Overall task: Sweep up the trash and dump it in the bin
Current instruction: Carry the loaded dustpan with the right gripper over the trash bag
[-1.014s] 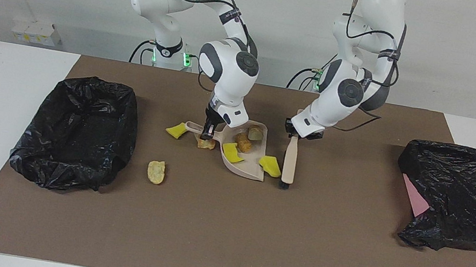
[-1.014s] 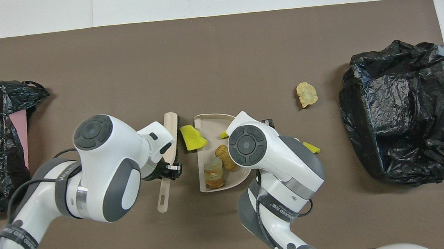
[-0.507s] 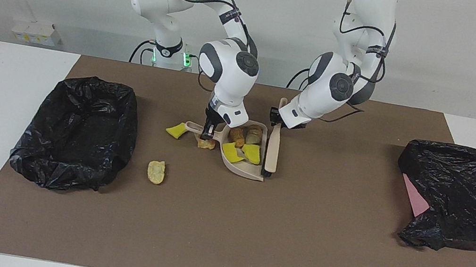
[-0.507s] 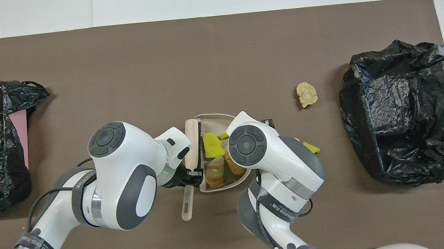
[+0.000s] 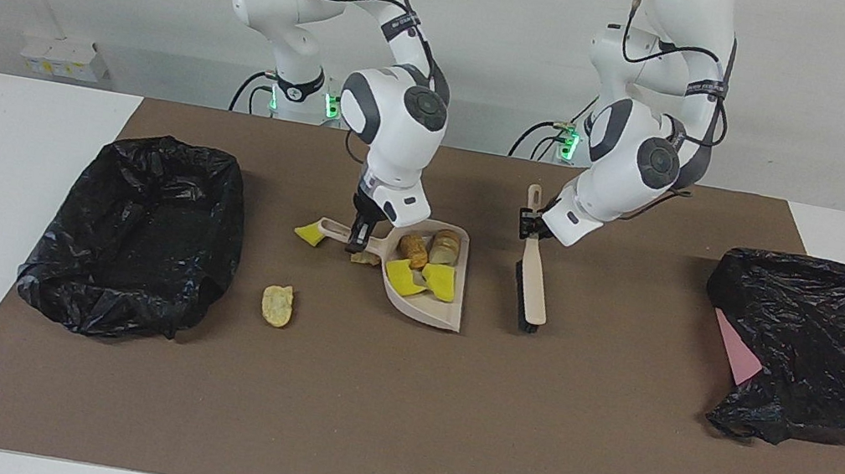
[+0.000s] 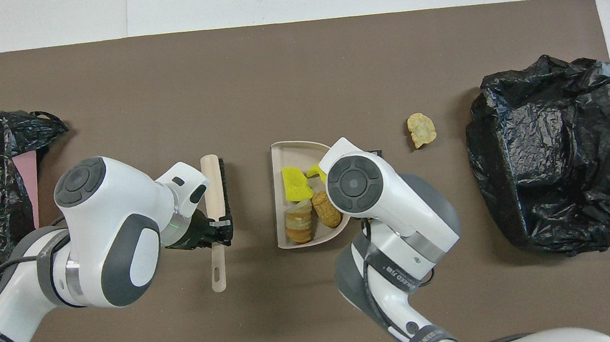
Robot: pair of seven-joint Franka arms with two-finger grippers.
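Dustpan in one hand, brush in the other, and most of the scraps are loaded up.

My right hand [image 5: 357,237] is clamped on the handle of the beige dustpan [image 5: 428,306], which sits tilted mid-bench with two yellow sponge pieces [image 5: 420,279] and two tan bread chunks [image 5: 429,247] inside it. My left hand [image 5: 530,224] is clamped on the handle of the beige brush [image 5: 532,286], holding it over the brown mat [image 5: 394,419] just beside the pan's open edge, toward the left arm's end, bristles apart from the pan. Another yellow sponge scrap [image 5: 311,233] and a small tan crumb [image 5: 363,258] lie on the mat by the pan's handle. One pale bread-like chunk [image 5: 277,305] sits alone between the pan and the open black-lined bin [image 5: 135,234] at the right arm's end. A second black bag [image 5: 816,350] with something pink showing sits at the left arm's end.
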